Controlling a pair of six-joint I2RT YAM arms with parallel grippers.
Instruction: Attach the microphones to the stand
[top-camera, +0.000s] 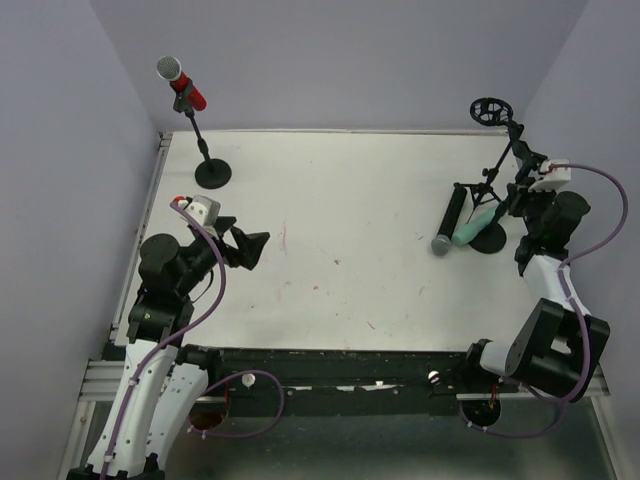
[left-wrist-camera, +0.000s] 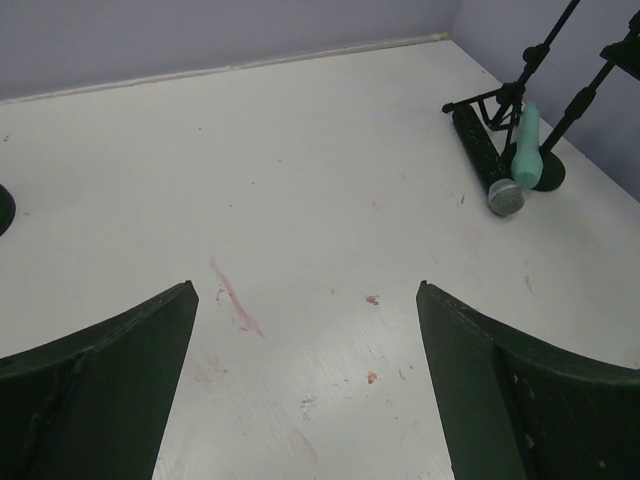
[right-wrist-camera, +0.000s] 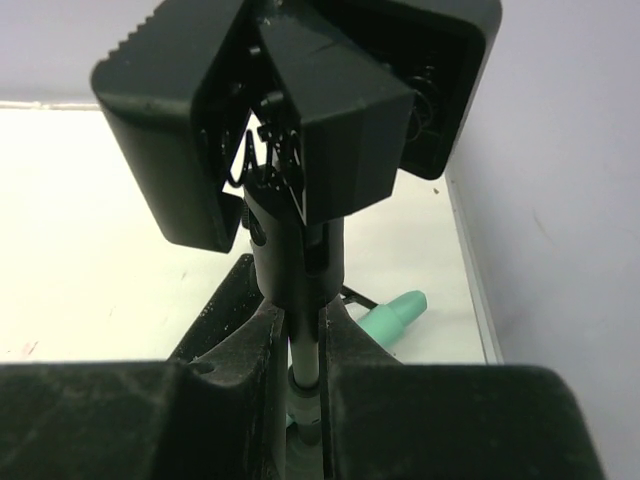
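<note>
The red microphone (top-camera: 182, 84) sits clipped in a stand (top-camera: 212, 173) at the far left. The black microphone (top-camera: 450, 220) and the mint-green microphone (top-camera: 476, 225) lie side by side on the table at the right, against a round stand base (top-camera: 488, 238). Both also show in the left wrist view, black (left-wrist-camera: 485, 165) and green (left-wrist-camera: 527, 145). My right gripper (top-camera: 522, 200) is shut on that stand's thin pole (right-wrist-camera: 303, 365), just under its black clip head (right-wrist-camera: 290, 110). The green microphone's tail (right-wrist-camera: 395, 318) lies behind it. My left gripper (left-wrist-camera: 305, 300) is open and empty over the table's left middle.
A second stand with spread legs (top-camera: 478, 187) and a ring-shaped holder (top-camera: 490, 110) stands at the far right. Grey walls close in the white table (top-camera: 340, 200) on three sides. Faint red marks (left-wrist-camera: 235, 300) lie on the table surface.
</note>
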